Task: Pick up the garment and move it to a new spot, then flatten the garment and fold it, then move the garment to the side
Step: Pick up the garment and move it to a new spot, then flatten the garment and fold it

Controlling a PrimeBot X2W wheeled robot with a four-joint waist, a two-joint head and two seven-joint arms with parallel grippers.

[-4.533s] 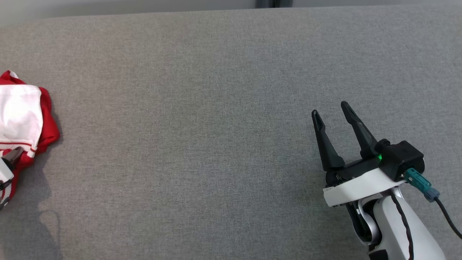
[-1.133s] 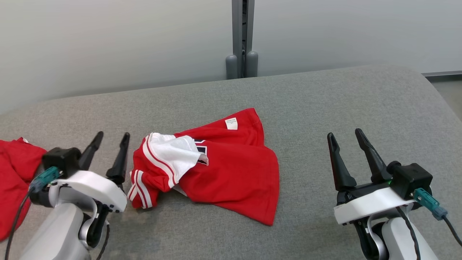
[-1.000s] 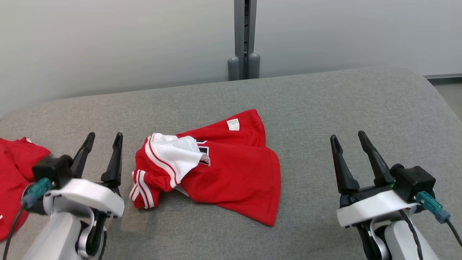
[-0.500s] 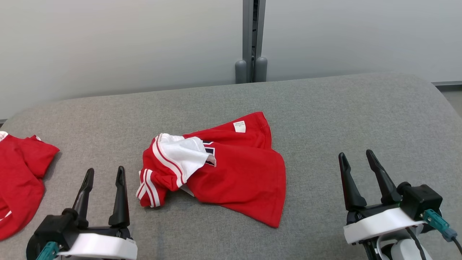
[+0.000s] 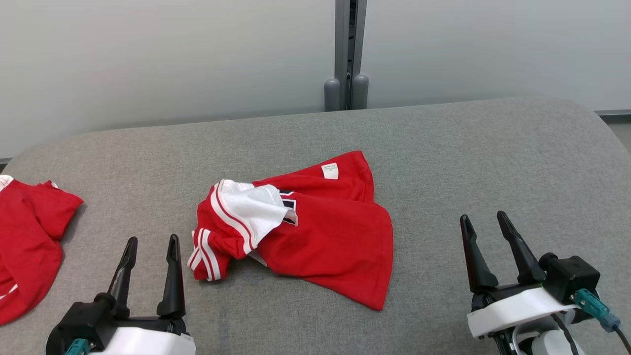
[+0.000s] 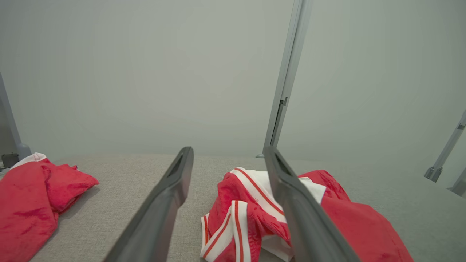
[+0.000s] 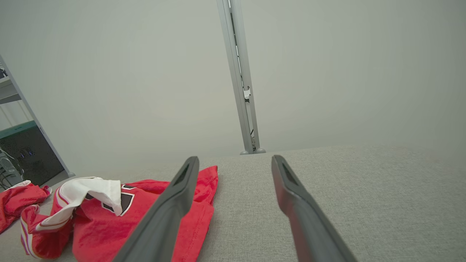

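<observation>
Judging the red garment [image 5: 320, 236], crumpled mid-way across the grey table [image 5: 493, 148] between the left gripper [image 5: 153, 238] and right gripper [image 5: 482, 215], both empty with fingers spread, as soft, light and limp, so best pinched at the striped sleeve [image 5: 209, 251] on its left and the near right hem corner [image 5: 377, 298].

Grey bed [image 5: 493, 162] carries crumpled garment [image 5: 325, 241] and red cloth [image 5: 27, 246].

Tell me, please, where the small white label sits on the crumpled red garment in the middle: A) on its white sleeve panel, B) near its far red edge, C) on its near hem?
B: in the head view the label lies on red cloth near the far edge of the garment, apart from the white panel.
</observation>
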